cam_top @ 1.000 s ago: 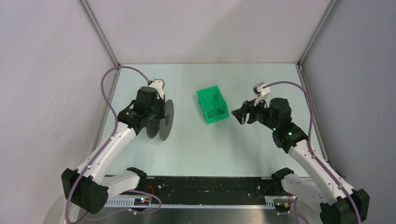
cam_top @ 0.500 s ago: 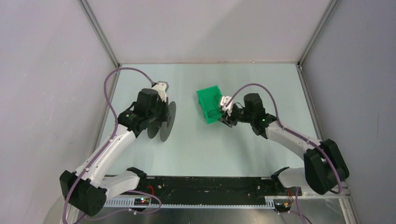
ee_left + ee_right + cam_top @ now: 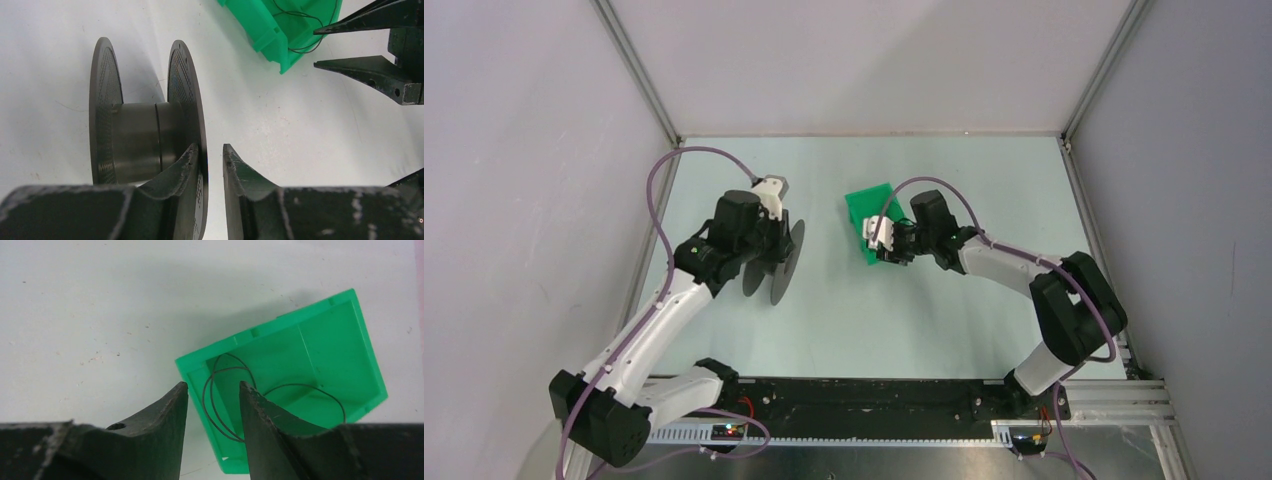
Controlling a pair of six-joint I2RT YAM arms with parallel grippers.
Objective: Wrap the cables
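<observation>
Right wrist: right fingers apart around bin rim and cables; left fingers slightly apart at spool.

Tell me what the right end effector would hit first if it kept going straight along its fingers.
Probably the cables looped inside the green bin: the loop shows between the open fingertips of the right end effector, with the bin floor just behind. Depth is unclear.
</observation>
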